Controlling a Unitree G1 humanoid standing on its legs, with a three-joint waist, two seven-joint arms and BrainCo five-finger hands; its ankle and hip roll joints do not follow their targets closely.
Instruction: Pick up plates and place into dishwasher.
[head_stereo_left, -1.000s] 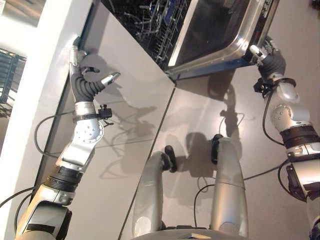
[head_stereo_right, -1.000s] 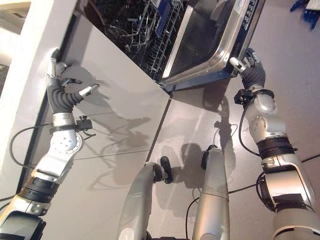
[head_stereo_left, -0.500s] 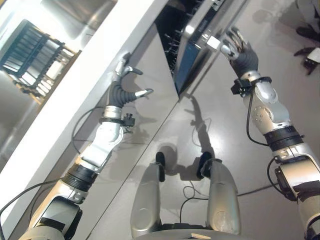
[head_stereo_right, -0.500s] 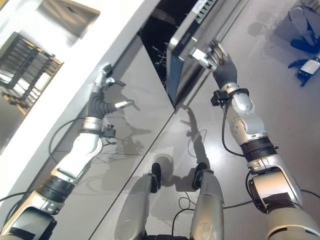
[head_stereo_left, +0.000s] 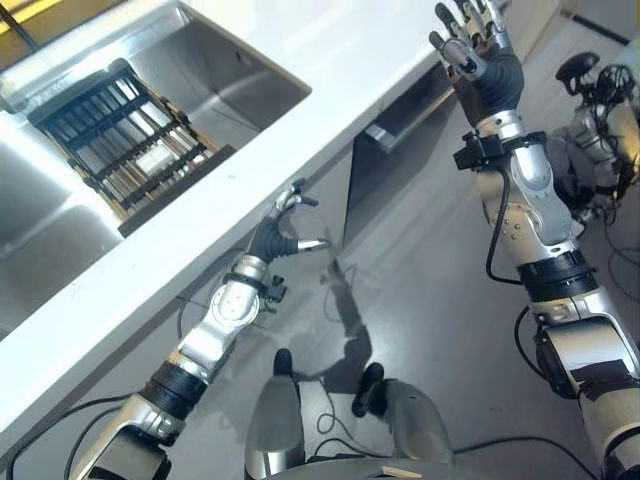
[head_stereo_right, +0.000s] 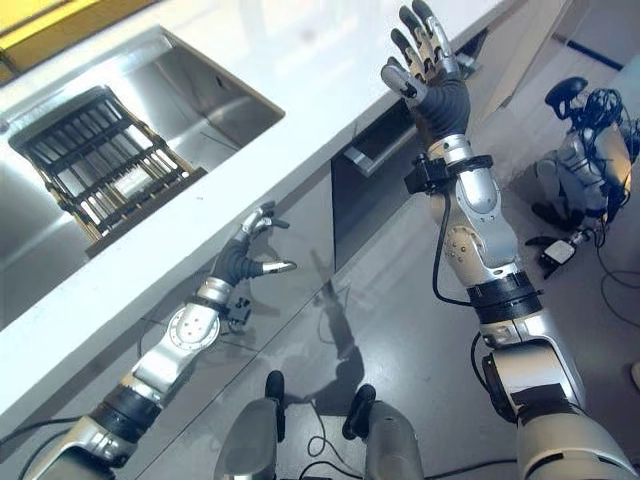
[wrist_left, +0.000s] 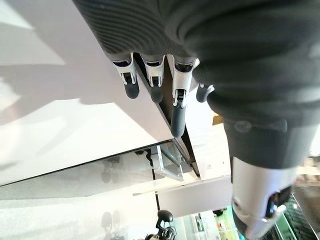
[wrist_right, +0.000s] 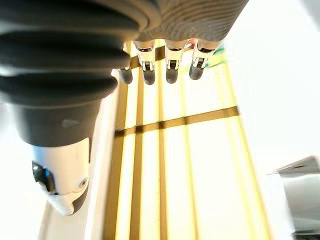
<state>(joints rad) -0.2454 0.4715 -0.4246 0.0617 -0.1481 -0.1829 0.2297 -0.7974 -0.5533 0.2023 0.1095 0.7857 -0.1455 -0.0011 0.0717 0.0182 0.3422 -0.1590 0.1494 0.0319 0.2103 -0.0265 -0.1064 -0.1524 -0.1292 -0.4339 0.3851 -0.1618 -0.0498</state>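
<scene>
Steel sink, slatted black rack

A white table is seen running diagonally across the scene. A stainless steel sink is set into it, and a black slatted rack is laid across the basin. Grey cabinet fronts are mounted below the table edge. A smooth grey floor is lit brightly, and sharp shadows are cast on it. Another robot is seen on the floor near the far right.
</scene>
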